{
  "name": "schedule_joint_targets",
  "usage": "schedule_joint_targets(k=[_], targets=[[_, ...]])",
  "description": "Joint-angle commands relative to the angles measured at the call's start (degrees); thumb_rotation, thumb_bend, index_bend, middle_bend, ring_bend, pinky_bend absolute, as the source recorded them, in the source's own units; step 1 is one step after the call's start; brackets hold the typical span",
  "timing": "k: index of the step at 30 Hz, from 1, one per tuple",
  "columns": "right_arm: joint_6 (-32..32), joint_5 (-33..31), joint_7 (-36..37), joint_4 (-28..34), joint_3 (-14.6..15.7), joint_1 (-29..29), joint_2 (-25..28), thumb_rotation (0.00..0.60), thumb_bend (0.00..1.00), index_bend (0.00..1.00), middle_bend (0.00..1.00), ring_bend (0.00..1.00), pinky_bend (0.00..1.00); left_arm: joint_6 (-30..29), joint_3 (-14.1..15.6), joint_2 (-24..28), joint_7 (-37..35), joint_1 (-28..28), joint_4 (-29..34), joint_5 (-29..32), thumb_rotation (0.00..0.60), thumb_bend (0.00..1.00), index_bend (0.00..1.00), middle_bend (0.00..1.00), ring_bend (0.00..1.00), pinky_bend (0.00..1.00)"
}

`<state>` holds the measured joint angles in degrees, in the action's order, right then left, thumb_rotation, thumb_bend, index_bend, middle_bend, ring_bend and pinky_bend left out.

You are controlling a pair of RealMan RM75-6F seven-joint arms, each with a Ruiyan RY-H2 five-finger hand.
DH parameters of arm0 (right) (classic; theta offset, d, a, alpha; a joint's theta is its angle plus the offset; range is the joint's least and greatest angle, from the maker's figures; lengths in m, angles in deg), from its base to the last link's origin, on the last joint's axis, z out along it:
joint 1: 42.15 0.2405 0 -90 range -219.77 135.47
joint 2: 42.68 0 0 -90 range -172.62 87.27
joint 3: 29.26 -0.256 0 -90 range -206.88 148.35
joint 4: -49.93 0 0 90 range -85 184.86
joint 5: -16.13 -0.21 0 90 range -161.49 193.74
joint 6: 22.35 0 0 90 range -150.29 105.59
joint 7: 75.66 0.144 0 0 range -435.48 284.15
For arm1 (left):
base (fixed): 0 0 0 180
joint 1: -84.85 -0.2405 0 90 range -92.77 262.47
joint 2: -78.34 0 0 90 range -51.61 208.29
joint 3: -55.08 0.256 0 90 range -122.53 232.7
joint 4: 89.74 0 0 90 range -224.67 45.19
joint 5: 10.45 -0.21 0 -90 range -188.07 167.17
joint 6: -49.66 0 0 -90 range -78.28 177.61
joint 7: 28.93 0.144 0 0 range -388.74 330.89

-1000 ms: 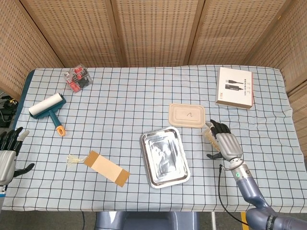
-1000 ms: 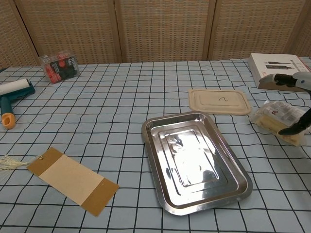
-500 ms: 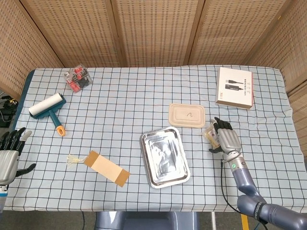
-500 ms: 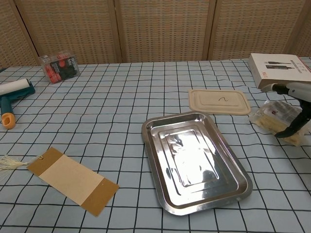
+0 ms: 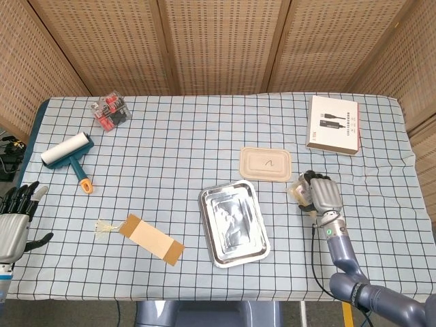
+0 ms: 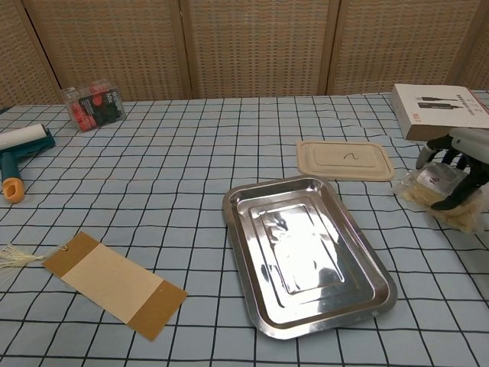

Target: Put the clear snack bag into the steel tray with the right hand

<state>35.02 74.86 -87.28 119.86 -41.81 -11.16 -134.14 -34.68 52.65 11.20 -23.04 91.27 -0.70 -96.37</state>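
The clear snack bag (image 5: pixel 298 189) (image 6: pixel 425 191), with pale yellow pieces inside, lies on the checked cloth to the right of the steel tray (image 5: pixel 234 222) (image 6: pixel 306 252). My right hand (image 5: pixel 325 195) (image 6: pixel 459 167) lies over the bag's right end. Its fingers curl down over the top and the thumb presses the near side, gripping it. The bag still rests on the table. The tray holds nothing. Over the table's left edge, my left hand (image 5: pixel 13 215) hangs with its fingers spread and nothing in it; the chest view does not show it.
A beige lid (image 5: pixel 265 163) (image 6: pixel 344 159) lies just behind the tray and left of the bag. A white box (image 5: pixel 334 124) (image 6: pixel 439 107) sits at the back right. A lint roller (image 5: pixel 68 153), a tan card (image 5: pixel 151 238) and a small red-black pack (image 5: pixel 111 112) occupy the left half.
My right hand slid forward over the snack bag, and its fingers curled from spread to wrapped around the bag. The left hand barely moved.
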Motion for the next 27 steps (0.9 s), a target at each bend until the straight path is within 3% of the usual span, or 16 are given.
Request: schedule_joint_targets(k=[1, 10, 21, 27], targets=[[-0.37, -0.23, -0.3, -0.29, 0.25, -0.1, -0.2, 0.6, 0.09, 0.53, 0.5, 0.53, 0.54, -0.11, 0.03, 0.07, -0.22, -0.05, -0.04, -0.05, 0.6, 0.08, 0.0, 0.0, 0.0, 0.0], [1.67, 2.35, 0.65, 3.67, 0.22, -0.68, 1.3, 0.6, 0.11, 0.57, 0.54, 0.57, 0.56, 0.05, 0.1, 0.09, -0.31, 0.03, -0.07, -0.05, 0.6, 0.08, 0.0, 0.0, 0.0, 0.0], [9.59, 10.19, -3.25, 20.08, 0.59, -1.73, 6.98, 0.6, 0.11, 0.56, 0.54, 0.57, 0.56, 0.02, 0.07, 0.18, -0.09, -0.03, 0.17, 0.23, 0.6, 0.08, 0.0, 0.0, 0.0, 0.0], [12.34, 15.02, -10.12, 29.09, 2.77, -1.22, 6.1, 0.6, 0.11, 0.56, 0.54, 0.57, 0.56, -0.12, 0.24, 0.36, -0.14, -0.14, 0.41, 0.03, 0.6, 0.08, 0.0, 0.0, 0.0, 0.0]])
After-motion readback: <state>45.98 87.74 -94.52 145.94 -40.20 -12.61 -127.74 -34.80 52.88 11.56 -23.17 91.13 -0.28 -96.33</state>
